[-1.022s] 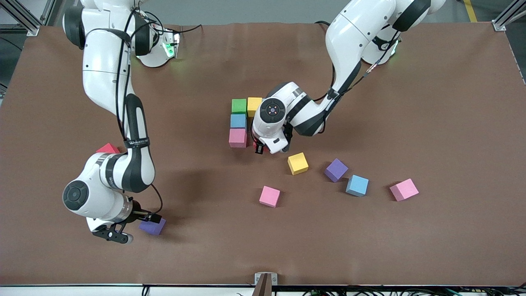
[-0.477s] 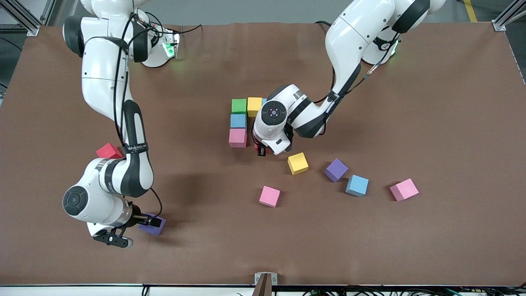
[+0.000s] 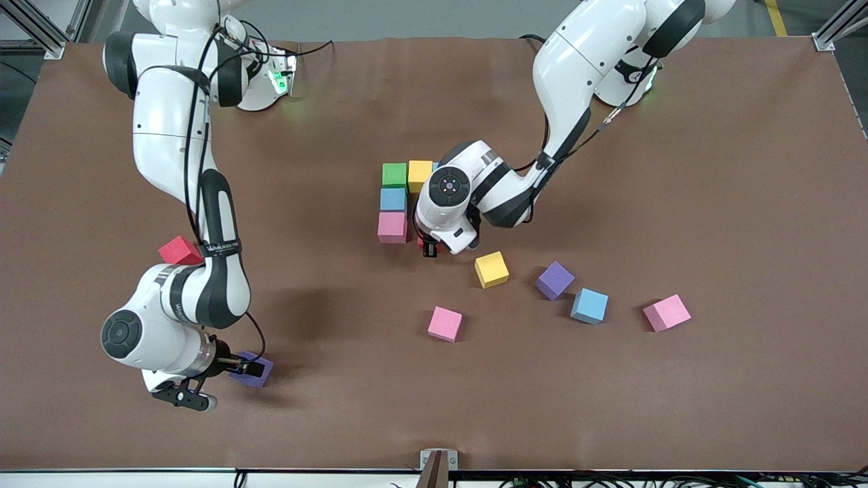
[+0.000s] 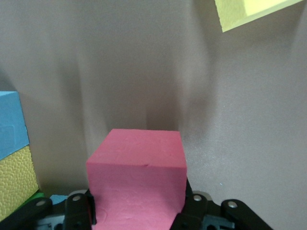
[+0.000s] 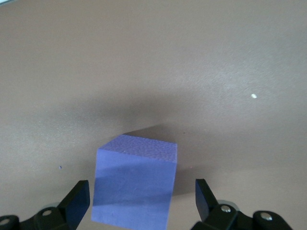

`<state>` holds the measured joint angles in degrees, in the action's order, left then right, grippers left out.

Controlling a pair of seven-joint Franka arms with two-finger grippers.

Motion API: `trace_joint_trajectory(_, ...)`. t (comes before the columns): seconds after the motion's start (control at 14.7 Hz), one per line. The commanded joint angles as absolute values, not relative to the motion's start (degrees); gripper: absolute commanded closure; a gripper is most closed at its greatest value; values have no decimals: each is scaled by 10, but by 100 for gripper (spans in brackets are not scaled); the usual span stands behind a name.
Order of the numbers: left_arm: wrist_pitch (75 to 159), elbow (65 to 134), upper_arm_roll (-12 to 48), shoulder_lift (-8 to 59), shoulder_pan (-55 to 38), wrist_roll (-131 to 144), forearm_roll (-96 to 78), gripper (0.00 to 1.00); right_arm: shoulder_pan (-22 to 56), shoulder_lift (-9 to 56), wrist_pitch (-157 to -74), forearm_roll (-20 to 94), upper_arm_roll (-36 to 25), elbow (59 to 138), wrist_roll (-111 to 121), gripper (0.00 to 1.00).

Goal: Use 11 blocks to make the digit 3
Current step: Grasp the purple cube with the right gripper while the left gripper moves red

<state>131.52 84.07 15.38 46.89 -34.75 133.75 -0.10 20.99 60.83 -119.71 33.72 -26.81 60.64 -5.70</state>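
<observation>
Two Franka arms at work over a brown bench (image 3: 678, 169) strewn w/ foam cubes.

Landmark: the pink cube (image 3: 392, 227) at the near end of a short column mid-bench. Touching it, farther from the camera, sits a blue cube (image 3: 392, 199), then a green cube (image 3: 394, 174); a yellow cube (image 3: 420, 173) touches the green one on the side toward the left arm's end. This is the digit 3 so far, partly hidden by the left arm.

Left gripper (image 3: 430, 245) is low, just beside the landmark pink cube toward the left arm's end, fingers clamped on a red cube (image 4: 139, 184); the wrist view shows it filling the gap between the fingers (image 4: 76, 211).

Right gripper (image 3: 224, 379) is well away from the landmark, toward the right arm's end and nearer the camera. Its fingers (image 5: 76, 199) stand apart, straddling a purple cube (image 5: 134, 184) w/o touching it.

Loose cubes, all nearer the camera than the landmark: 2nd yellow (image 3: 491, 269), 2nd pink (image 3: 445, 323), 2nd purple (image 3: 555, 280), 2nd blue (image 3: 589, 306), 3rd pink (image 3: 666, 312), spread toward the left arm's end. Another red cube (image 3: 179, 251) lies toward the right arm's end, beside that arm.
</observation>
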Motion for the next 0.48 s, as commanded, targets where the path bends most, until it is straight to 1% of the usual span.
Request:
trace_joint_trajectory(0.0, 1329, 831, 150, 475, -366, 1351, -2, 100, 196, 623, -1194, 330, -253, 576, -87, 3)
trace_joint_trajectory(0.14, 1339, 831, 149, 477, -368, 1355, -1, 100, 196, 625, -1196, 330, -253, 572, -98, 5)
trace_joint_trajectory(0.2, 1341, 831, 149, 477, -367, 1355, -1, 100, 196, 628, -1201, 330, -253, 571, -99, 8)
trace_joint_trajectory(0.41, 1342, 831, 149, 477, -367, 1357, -1, 100, 196, 635, -1210, 330, -253, 564, -108, 13)
